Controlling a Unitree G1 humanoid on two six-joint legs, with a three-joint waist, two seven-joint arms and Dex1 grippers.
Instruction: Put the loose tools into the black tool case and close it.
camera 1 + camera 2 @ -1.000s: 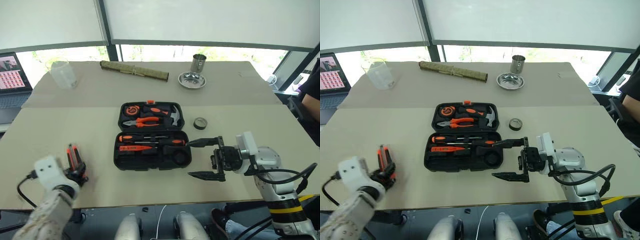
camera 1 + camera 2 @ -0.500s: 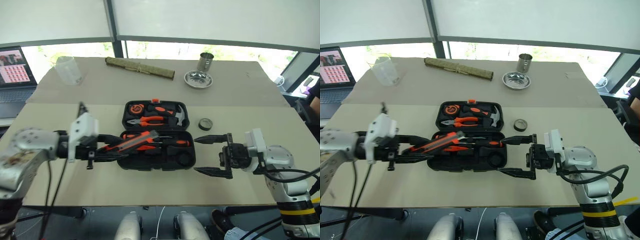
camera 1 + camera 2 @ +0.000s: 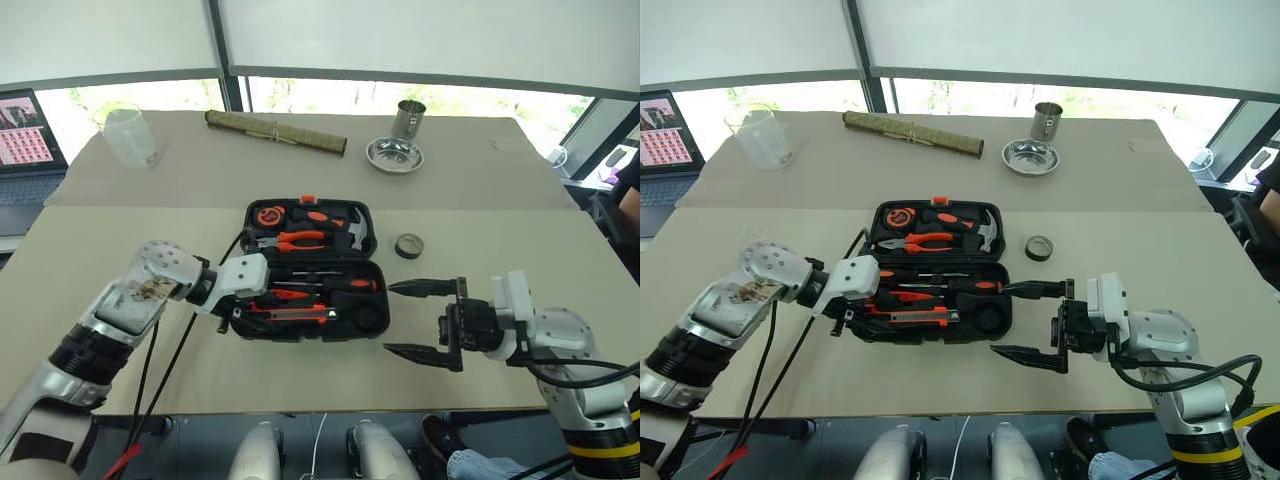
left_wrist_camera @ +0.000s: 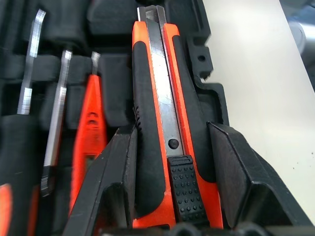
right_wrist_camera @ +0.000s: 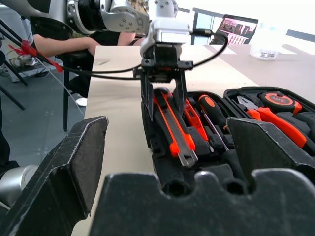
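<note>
the left tool (image 4: 172, 187), fingers closed on the orange-black utility knife (image 3: 296, 315), holds it in the front slot of the open black tool case (image 3: 305, 330) at frame centre. screwdrivers (image 3: 322, 285) lie in slots behind it. the right tool (image 3: 422, 320) hovers wide open and empty at lower right. a small tape roll (image 3: 408, 245) sits on the desk (image 3: 520, 240) right of the case. no readable writing.

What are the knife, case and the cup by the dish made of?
Knife: orange plastic body with black, probably rubbery grips and a bare metal blade strip; the slider is ribbed.
Case: matte black moulded plastic with shaped slots.
Cup: looks like steel, shiny grey.
Dish: the same reflective metal.
</note>
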